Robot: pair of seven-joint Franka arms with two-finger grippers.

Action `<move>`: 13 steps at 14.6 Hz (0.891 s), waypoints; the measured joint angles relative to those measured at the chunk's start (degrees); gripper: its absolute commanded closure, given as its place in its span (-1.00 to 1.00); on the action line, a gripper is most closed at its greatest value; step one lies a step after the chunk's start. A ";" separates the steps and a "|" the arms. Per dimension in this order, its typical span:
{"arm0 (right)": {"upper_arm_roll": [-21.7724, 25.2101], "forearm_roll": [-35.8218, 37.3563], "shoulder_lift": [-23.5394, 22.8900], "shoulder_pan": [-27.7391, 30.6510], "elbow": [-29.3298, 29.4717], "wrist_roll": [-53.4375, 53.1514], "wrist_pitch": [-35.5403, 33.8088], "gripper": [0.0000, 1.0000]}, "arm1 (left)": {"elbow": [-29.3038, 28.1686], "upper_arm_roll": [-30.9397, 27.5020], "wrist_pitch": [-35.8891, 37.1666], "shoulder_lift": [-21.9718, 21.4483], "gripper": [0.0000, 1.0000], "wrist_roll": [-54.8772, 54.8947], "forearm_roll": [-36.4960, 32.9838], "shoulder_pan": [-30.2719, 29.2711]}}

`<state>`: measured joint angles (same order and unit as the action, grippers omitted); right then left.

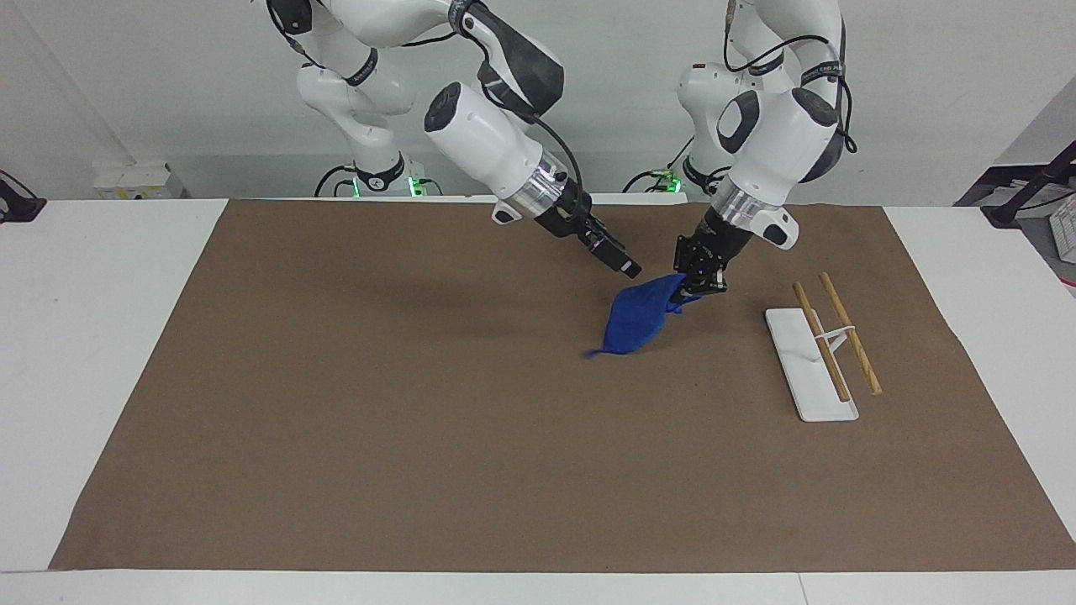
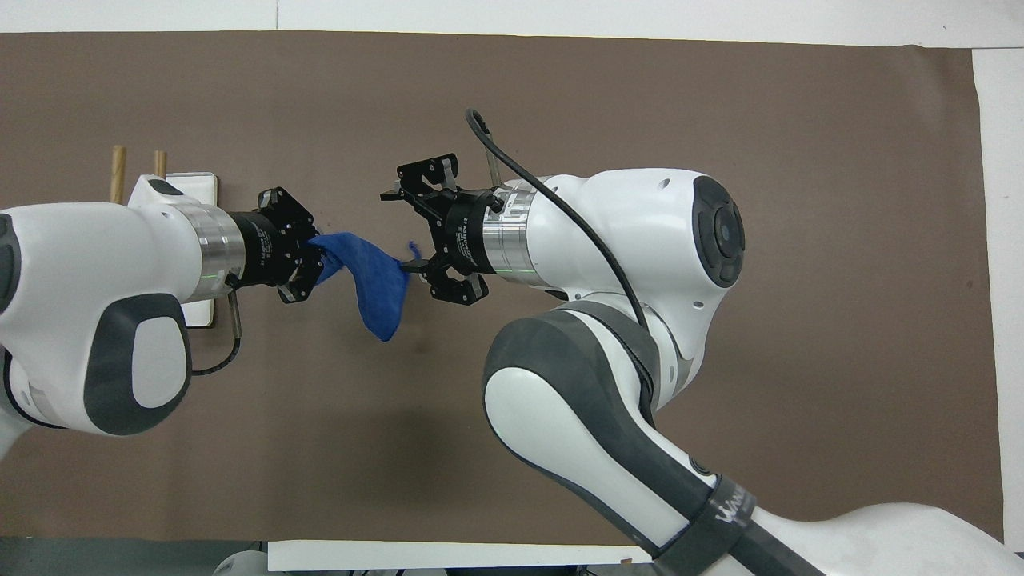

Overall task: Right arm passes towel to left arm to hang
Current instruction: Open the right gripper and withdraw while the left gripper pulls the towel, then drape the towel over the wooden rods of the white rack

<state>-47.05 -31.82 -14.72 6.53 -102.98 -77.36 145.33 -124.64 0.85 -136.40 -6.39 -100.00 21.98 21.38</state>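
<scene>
The left gripper [image 1: 698,284], up over the brown mat [image 1: 336,420] toward the left arm's end of the table [image 1: 101,336], has its fingers clamped on one bunched corner of the towel [image 1: 639,323]. From that pinch the cloth hangs slantwise, its long axis running down and away toward the right arm's end, with a thin tail at the lowest tip; whether that tip brushes the mat is hard to judge from here. The right gripper [image 2: 420,232] hangs just beside the cloth with its fingers spread wide and nothing between them, so the handover looks done. Farther out, toward the left arm's end, stands the rack [image 1: 828,349]: a white base with two wooden rails [image 1: 849,332] lying side by side. The left arm alone holds the towel and is much the nearer to the rack; the hanging move probably needs the cloth's long axis carried across those rails.
</scene>
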 measured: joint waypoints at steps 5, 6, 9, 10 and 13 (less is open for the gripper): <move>7.24 6.17 4.33 0.62 -7.82 29.81 -1.86 -0.99 | 1.90 -0.29 0.25 1.47 1.00 20.97 -0.01 -7.08; 10.12 6.93 5.37 0.58 -8.49 36.67 -4.22 -0.99 | 1.90 -0.32 0.61 1.49 0.99 24.84 -0.01 -8.35; 21.67 12.70 8.30 -0.40 -8.73 58.09 -14.15 -0.99 | 1.90 -0.40 1.22 1.52 1.00 30.70 -0.01 -12.75; 25.52 15.11 9.17 -0.73 -8.70 63.24 -17.46 -0.99 | 1.91 -0.43 1.24 1.54 1.00 32.56 -0.01 -14.42; 34.34 26.36 12.07 -0.99 -8.36 70.40 -25.83 -0.99 | 1.98 -0.50 1.11 1.56 1.00 40.69 -0.01 -19.38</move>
<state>-12.70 -5.46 -2.65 5.54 -111.34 -6.96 119.50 -122.67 0.35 -135.29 -4.83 -59.31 21.97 2.01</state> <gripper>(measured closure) 0.000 0.974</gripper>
